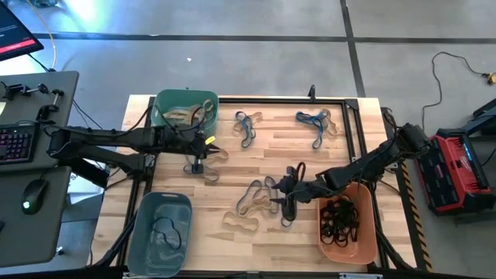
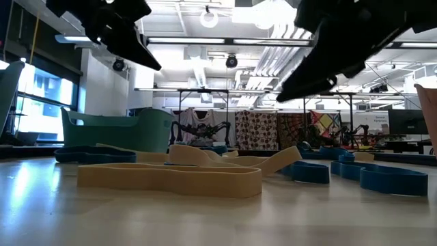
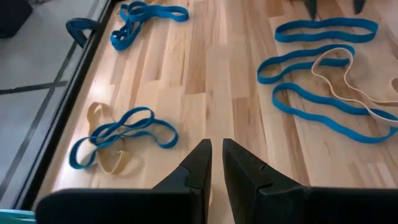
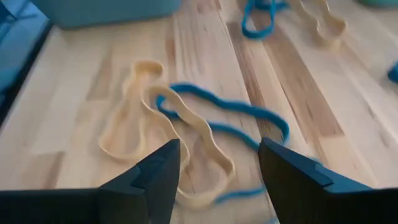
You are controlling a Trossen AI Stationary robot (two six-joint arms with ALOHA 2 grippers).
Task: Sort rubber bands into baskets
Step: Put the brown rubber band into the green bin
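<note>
Flat tan rubber loop lies mid-table under the right gripper, fingers spread to straddle it; left gripper, fingers nearly together, nears the teal-green plastic tub at the far edge

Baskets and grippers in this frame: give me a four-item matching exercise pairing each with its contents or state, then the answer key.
Column one:
1. teal-green basket
2. grey-blue basket
3. orange basket
4. right gripper

Column two:
A. holds a heap of black bands
B. open above tan and blue bands on the table
C. holds tan bands
D. holds one dark loop

Pairs: 1-C, 2-D, 3-A, 4-B
</note>
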